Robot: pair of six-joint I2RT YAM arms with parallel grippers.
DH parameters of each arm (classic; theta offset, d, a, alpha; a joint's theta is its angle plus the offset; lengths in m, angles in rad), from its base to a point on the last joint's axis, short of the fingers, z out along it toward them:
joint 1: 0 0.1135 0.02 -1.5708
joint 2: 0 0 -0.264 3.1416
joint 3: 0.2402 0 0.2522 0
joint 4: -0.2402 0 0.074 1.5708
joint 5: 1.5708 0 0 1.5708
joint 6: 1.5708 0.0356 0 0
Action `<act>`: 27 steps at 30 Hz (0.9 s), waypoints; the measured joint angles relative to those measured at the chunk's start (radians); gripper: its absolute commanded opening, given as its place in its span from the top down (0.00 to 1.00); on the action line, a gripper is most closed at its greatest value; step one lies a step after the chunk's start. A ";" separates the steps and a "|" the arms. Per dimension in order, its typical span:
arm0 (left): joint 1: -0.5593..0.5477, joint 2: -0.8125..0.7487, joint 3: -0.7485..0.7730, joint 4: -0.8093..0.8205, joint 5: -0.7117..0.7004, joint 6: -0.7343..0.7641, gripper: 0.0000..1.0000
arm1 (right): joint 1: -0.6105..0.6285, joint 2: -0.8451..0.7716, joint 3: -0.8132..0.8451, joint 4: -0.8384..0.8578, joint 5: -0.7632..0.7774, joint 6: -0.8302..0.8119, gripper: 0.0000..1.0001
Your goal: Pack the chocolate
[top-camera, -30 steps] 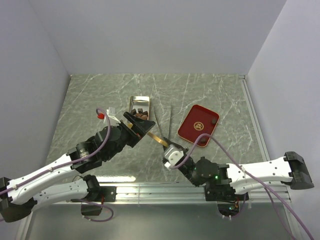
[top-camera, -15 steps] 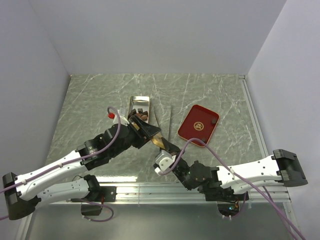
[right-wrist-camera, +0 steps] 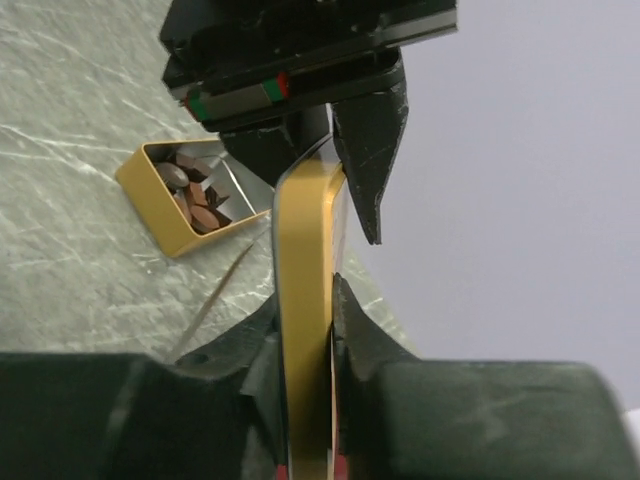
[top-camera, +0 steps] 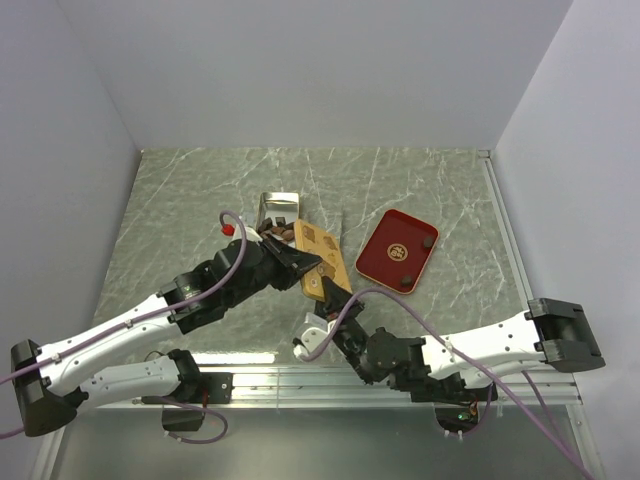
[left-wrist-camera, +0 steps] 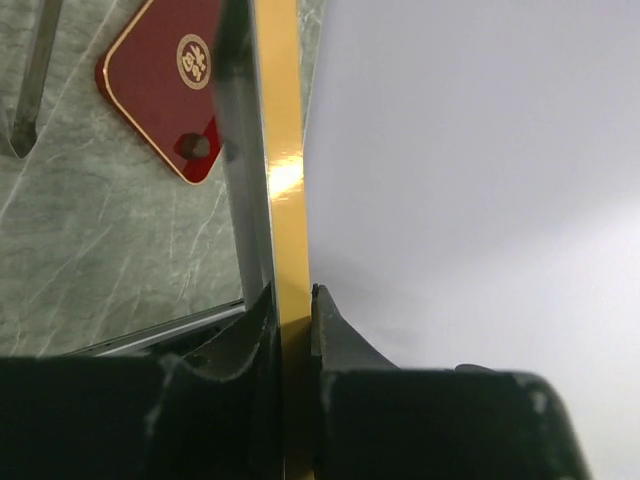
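The chocolate (right-wrist-camera: 192, 198) is several dark and reddish-brown chunks lying in the open gold tin (top-camera: 278, 212), seen beyond the lid in the right wrist view. Two more chunks sit on the red tray (top-camera: 397, 250). A gold lid (top-camera: 325, 250) is held on edge above the table between both arms. My left gripper (top-camera: 303, 268) is shut on it from the left, its fingers pinching the lid's edge (left-wrist-camera: 290, 200). My right gripper (top-camera: 335, 305) grips the lid's near end, and both fingers press its faces (right-wrist-camera: 305, 230).
Thin grey metal tongs (left-wrist-camera: 30, 80) lie on the marble table between the tin and the red tray. White walls stand close on three sides. A metal rail (top-camera: 400, 378) runs along the near edge.
My left gripper has moved right and shut on the lid that the right gripper carried. The lid has swung up toward the tin. The right arm has turned its gripper almost in place.
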 measured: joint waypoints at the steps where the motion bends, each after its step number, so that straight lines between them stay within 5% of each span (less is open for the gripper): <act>1: 0.003 -0.001 0.000 0.000 0.008 0.002 0.99 | 0.000 0.007 0.000 0.018 0.004 0.000 0.39; 2: 0.006 -0.002 0.000 0.003 0.013 0.014 0.99 | 0.000 0.015 0.000 0.040 0.010 0.008 0.29; 12: 0.155 -0.084 -0.073 0.048 0.063 0.068 1.00 | 0.021 0.066 -0.047 0.296 0.082 -0.036 0.27; 20: 0.394 -0.078 -0.165 0.109 0.109 0.156 1.00 | 0.064 -0.175 -0.072 0.054 0.070 0.201 0.28; 27: 0.497 -0.026 -0.232 0.283 0.240 0.337 0.99 | -0.021 -0.454 -0.074 -0.201 -0.132 0.512 0.27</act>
